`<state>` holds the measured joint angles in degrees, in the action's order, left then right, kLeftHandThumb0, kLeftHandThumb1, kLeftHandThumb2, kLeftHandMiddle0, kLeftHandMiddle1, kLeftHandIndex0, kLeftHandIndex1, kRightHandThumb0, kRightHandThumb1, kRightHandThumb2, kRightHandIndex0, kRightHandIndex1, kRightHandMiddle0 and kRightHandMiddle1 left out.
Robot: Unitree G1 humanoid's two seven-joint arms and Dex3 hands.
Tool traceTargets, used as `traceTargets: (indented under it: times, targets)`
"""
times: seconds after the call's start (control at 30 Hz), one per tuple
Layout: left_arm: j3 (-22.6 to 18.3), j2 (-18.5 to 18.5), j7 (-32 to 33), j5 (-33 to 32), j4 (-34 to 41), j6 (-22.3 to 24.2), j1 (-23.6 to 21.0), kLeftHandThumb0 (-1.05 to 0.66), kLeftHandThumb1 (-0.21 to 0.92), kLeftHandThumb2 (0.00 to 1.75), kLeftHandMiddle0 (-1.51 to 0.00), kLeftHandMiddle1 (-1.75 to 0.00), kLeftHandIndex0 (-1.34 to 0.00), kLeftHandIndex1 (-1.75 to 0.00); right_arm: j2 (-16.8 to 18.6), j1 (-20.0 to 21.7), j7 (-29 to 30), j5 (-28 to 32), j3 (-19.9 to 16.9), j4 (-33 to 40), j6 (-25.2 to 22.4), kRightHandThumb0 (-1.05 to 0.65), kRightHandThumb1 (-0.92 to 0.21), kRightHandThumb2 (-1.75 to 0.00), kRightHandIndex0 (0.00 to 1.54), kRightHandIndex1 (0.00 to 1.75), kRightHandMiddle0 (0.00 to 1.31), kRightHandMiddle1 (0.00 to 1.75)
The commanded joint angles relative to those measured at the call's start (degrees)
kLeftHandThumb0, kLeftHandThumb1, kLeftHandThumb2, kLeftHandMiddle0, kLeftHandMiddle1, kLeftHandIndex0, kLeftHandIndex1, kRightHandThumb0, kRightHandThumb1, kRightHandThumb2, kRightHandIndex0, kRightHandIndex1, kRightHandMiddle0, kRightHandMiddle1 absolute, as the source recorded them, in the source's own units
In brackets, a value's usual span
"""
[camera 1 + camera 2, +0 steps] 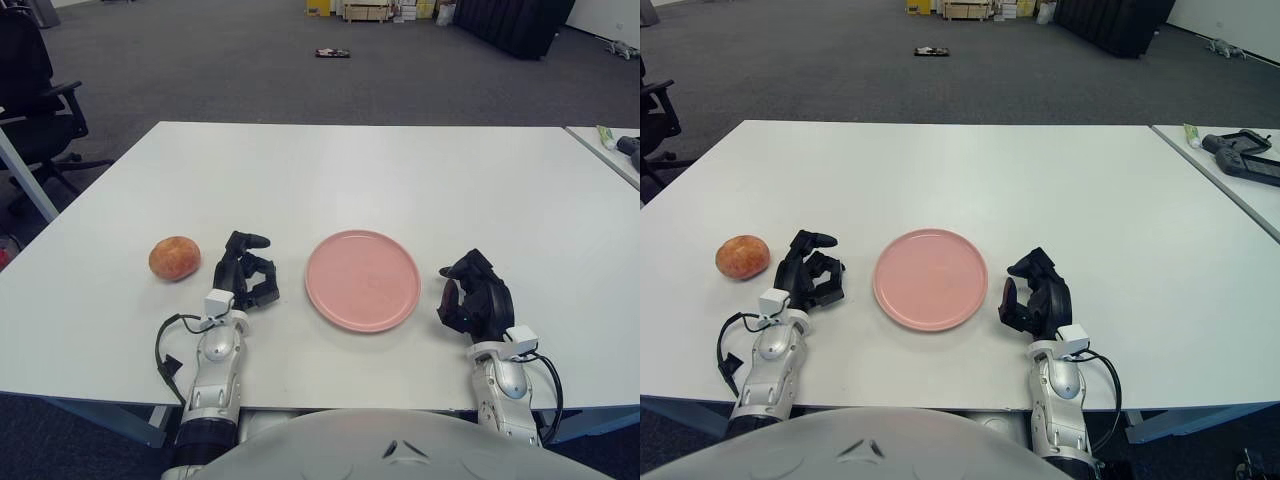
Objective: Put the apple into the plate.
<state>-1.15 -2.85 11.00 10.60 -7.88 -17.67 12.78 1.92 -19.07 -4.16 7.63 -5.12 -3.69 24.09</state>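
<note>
A red-orange apple [175,258] lies on the white table [360,170], left of centre. An empty pink plate [362,279] sits near the table's front middle. My left hand [246,272] rests on the table between the apple and the plate, a short gap to the right of the apple, fingers loosely curled and holding nothing. My right hand [472,295] rests on the table just right of the plate, fingers curled and empty.
A second table at the right edge carries a black device [1243,157] and a small tube [1192,133]. A black office chair [35,90] stands at the far left. Boxes and a dark object [333,53] lie on the floor behind.
</note>
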Motion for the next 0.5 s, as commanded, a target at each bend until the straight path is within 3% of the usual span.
traceTargets:
  times: [0.0, 0.27, 0.47]
  targets:
    - [1.04, 0.94, 5.41, 6.6, -0.39, -3.05, 0.07, -0.01, 0.29, 1.37, -0.64, -1.74, -0.4, -1.75, 0.03, 0.47, 0.15, 0.31, -0.27, 0.72, -0.62, -0.45, -0.41, -1.2, 1.19, 1.75, 0.53, 1.75]
    - [4.22, 8.01, 22.21, 28.06, -1.88, -6.11, -1.11, -0.01, 0.32, 1.33, -0.62, -1.73, -0.37, -1.75, -0.13, 0.5, 0.38, -0.32, -0.35, 0.49, -0.17, -0.45, -0.41, -1.2, 1.19, 1.75, 0.54, 1.75]
    - [5.59, 10.78, 32.68, 36.08, -2.47, -5.78, -2.74, -0.01, 0.33, 1.28, -0.64, -1.63, -0.39, -1.75, -0.13, 0.53, 0.46, -0.56, -0.31, 0.33, 0.34, -0.45, -0.41, -1.21, 1.19, 1.75, 0.54, 1.75]
